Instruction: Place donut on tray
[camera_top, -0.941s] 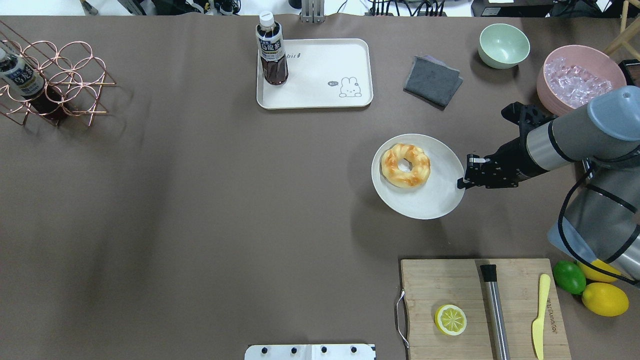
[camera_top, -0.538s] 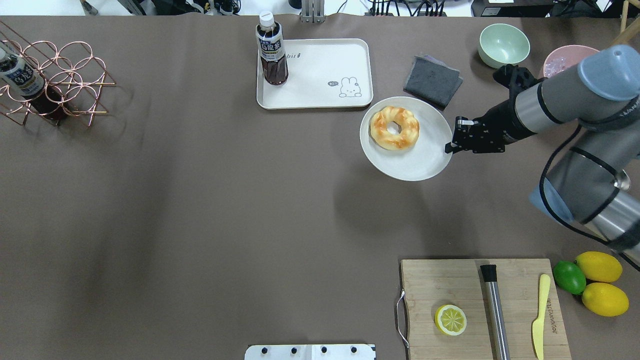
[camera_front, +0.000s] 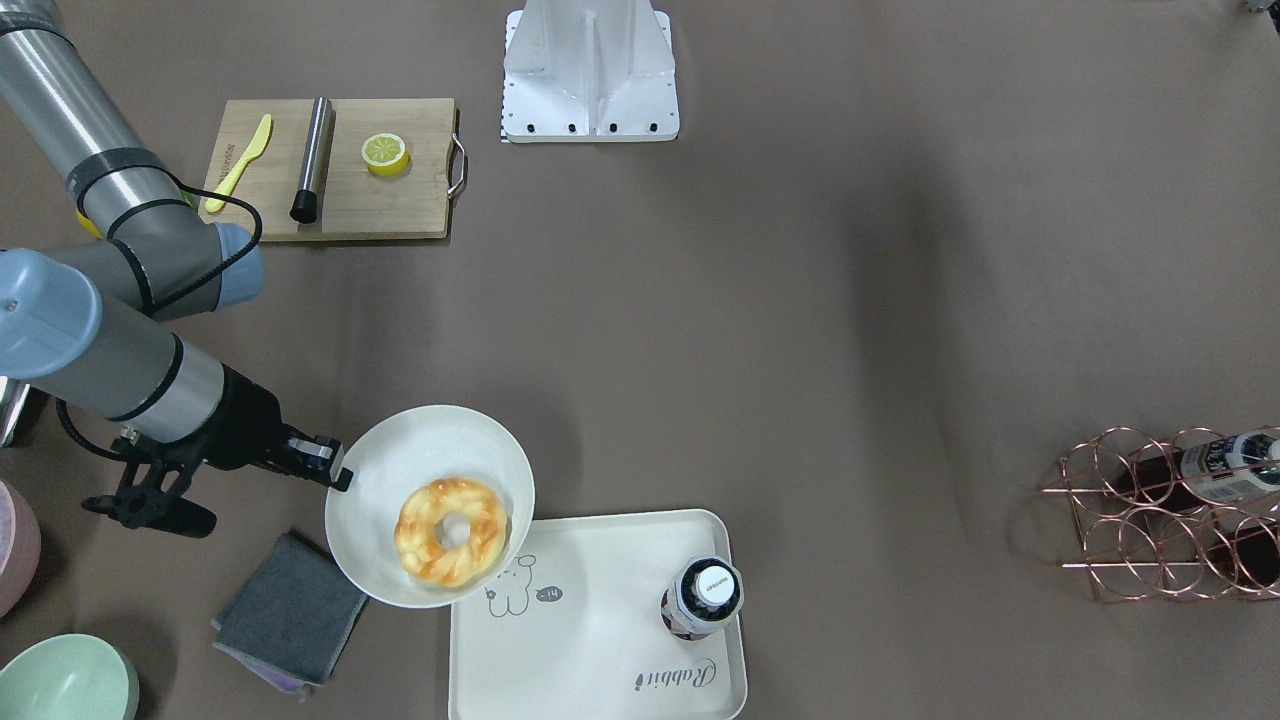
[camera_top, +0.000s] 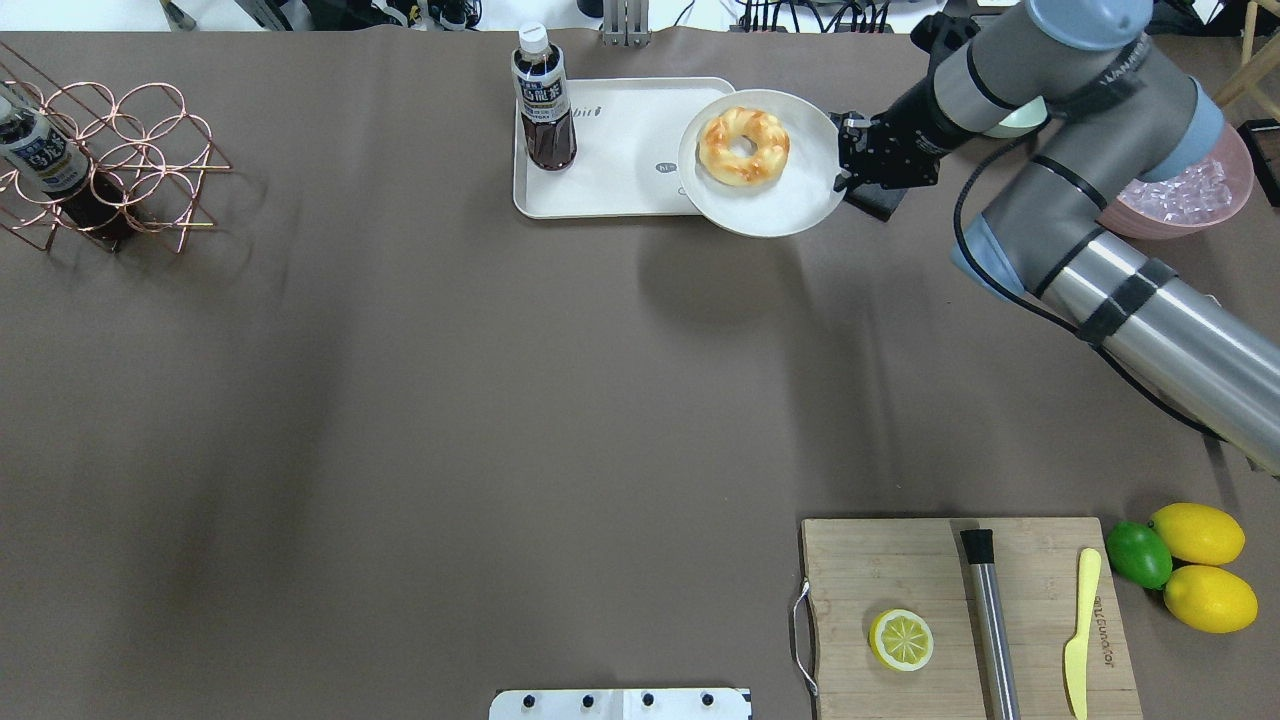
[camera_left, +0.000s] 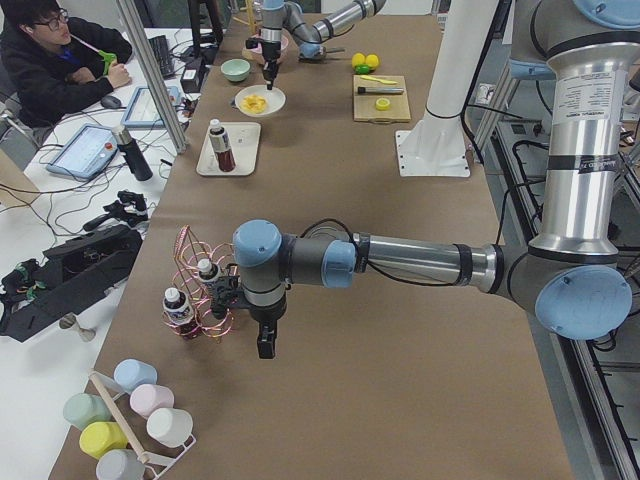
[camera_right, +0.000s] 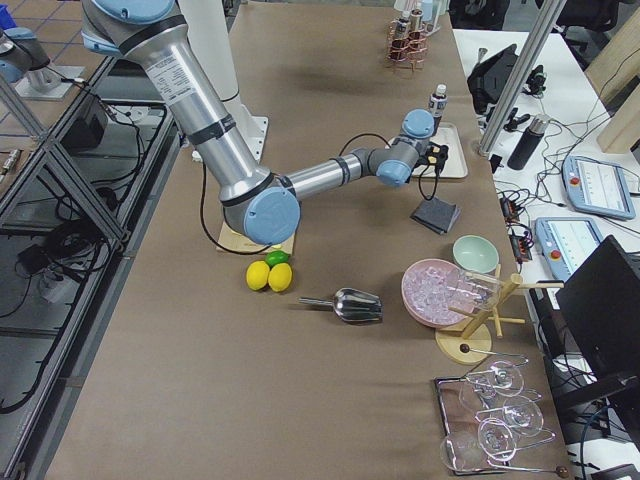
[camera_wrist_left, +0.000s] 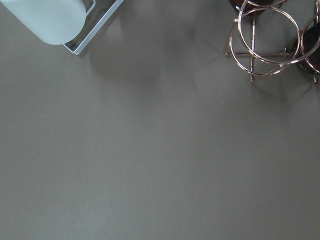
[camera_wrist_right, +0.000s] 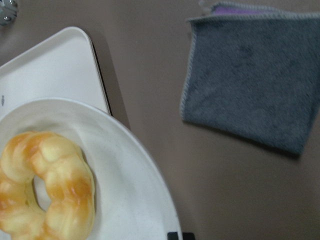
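Far left of the counter (camera_top: 400, 400): a copper wire rack (camera_top: 120, 150) with bottles in it. The left arm (camera_left: 400, 262) stretches level over the counter, wrist turned down. The left gripper (camera_left: 265, 345) hangs just beside the rack, above the surface. It shows only in the side view, so I cannot tell whether it is parted or closed.

Centre back: the tray (camera_top: 620, 180) lies flat on the counter, with a tea bottle (camera_top: 543, 100) upright at its left end.

Next right: a white plate (camera_top: 790, 205) is held off the counter, its shadow below it. Its left part overlaps the tray's right edge and partly covers the drawing. The donut (camera_top: 743, 147) lies on the plate's tray-side half, not touching the tray.

The right gripper (camera_top: 843, 165) is clamped on the plate's right rim. The right arm (camera_top: 1100, 290) enters from the lower right, elbow folded beside the pink bowl (camera_top: 1190, 195), forearm running left and roughly level. A grey cloth (camera_front: 290, 610) lies on the counter beneath the wrist.
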